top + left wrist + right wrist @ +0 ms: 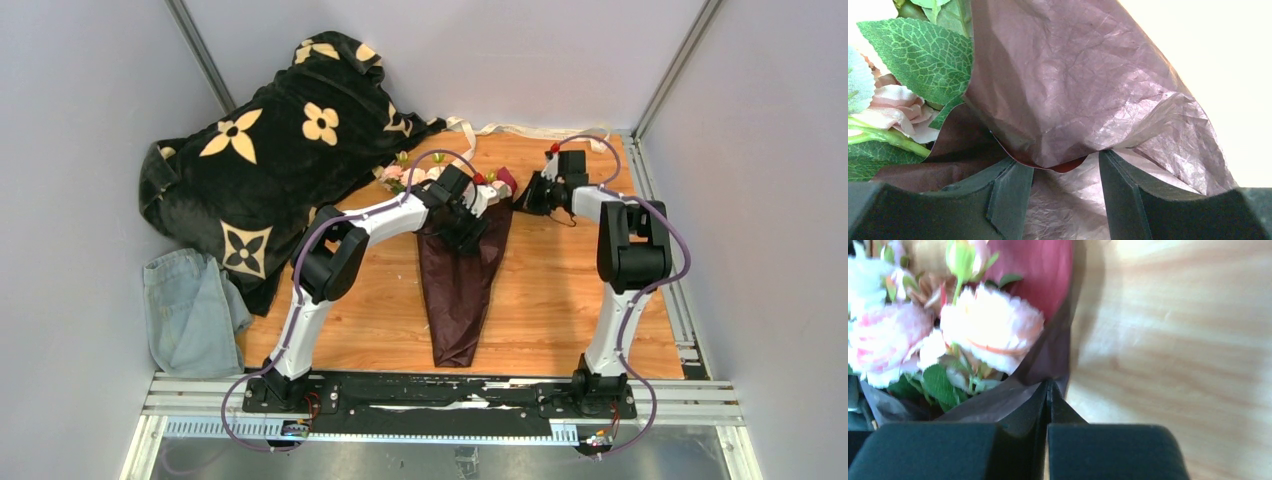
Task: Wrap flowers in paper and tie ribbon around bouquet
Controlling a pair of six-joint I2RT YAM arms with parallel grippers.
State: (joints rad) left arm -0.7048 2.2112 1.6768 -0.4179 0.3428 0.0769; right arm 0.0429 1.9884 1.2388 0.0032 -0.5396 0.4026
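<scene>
- Paper (pixel 460 290) lies as a long maroon cone mid-bench. Its long axis runs near to far, with the tip toward the arm bases and the open mouth at the far end.
- Flowers (pixel 415 172) sit in that mouth, pink and cream heads poking out to the far left. The stems are hidden under the wrap.
- Right gripper (pixel 530 197) sits just right of the mouth. My right wrist view shows the jaws clenched on the paper's right edge (pixel 1045 385), with the rose heads (pixel 993 327) just left of them.
- Left gripper (pixel 468 222) is over the upper cone, directly on the axis. Its jaws are parted, and a puffy paper fold (pixel 1073 85) bulges between the fingers (pixel 1013 195) without being squeezed flat. I read that as released.
- Key relation: the loose flap is on the right, and the flowers lie left of the right jaws. I judge the fold must go leftward, across the axis, with the right arm leading.
- Ribbon (pixel 500 129) runs along the far bench edge beyond the heads, well apart from both jaws and not yet around anything. The right arm is somewhat nearer to it.
- Bench (pixel 560 300) is flat wood, bare to the right of the cone.
- The left side is crowded by the black flower-print blanket (pixel 270 150) and the denim cloth (pixel 190 310). Walls are close on three sides.
</scene>
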